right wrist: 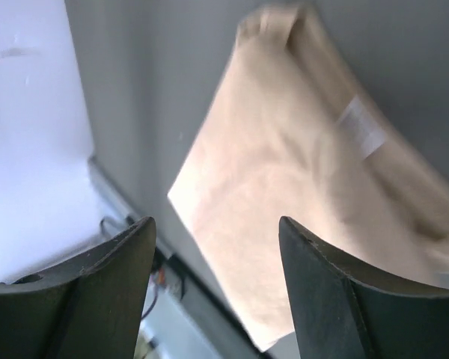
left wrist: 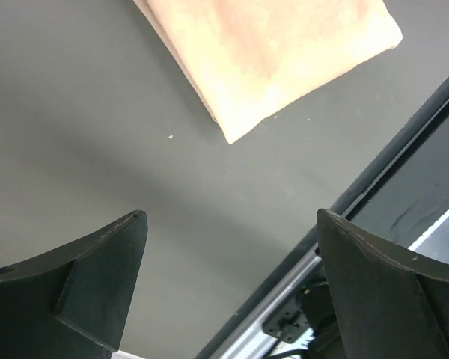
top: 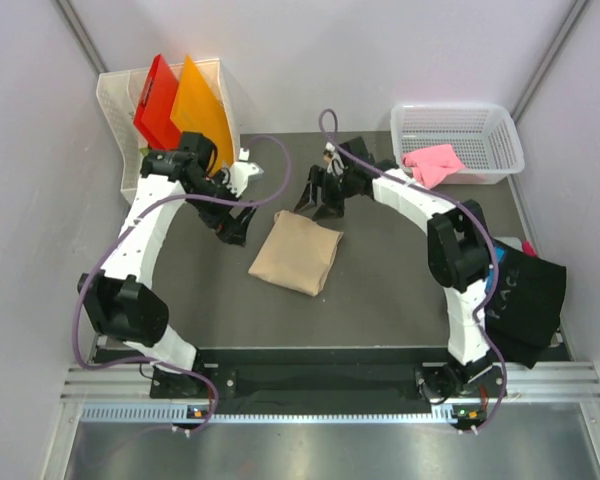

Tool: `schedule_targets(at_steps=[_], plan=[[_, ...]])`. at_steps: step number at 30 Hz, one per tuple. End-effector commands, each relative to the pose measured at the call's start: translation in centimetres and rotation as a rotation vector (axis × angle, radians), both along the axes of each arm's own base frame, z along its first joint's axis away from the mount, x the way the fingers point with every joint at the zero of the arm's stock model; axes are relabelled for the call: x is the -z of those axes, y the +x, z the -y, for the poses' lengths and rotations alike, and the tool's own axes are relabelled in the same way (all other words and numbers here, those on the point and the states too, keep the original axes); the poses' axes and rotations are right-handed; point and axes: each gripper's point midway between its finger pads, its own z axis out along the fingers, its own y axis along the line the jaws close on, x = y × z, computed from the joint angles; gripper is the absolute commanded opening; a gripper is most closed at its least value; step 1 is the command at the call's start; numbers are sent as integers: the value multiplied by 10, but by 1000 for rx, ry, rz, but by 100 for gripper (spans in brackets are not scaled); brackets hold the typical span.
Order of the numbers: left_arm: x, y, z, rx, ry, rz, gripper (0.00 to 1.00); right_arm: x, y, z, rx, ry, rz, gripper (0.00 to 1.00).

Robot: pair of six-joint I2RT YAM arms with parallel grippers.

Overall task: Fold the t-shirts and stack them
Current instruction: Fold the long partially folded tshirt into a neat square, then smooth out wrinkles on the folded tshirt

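Right wrist cam: right gripper (right wrist: 215, 224) has its jaws apart with nothing between them. Both dark fingers (right wrist: 90, 299) sit low in frame. Past them the folded tan t-shirt (right wrist: 284, 194) lies flat on the grey worktop (right wrist: 135, 90), clear of the fingers. A white label (right wrist: 359, 126) shows on its upper right part. The shirt's top end is bunched and the frame is blurry. Far left is a bright white area (right wrist: 22, 149); can't tell what it is.
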Motion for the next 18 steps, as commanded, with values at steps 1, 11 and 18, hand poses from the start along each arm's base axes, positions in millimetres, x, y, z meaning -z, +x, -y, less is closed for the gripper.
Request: schedule_targets(at_steps=[1, 11, 18], plan=[[4, 9, -1, -78, -23, -6, 99, -21, -38, -36, -94, 254, -146, 66], [15, 0, -69, -227, 4, 5, 99, 82, -58, -28, -127, 104, -302, 65], [13, -20, -102, -290, -10, -18, 99, 108, -56, -21, -144, 17, -326, 64]])
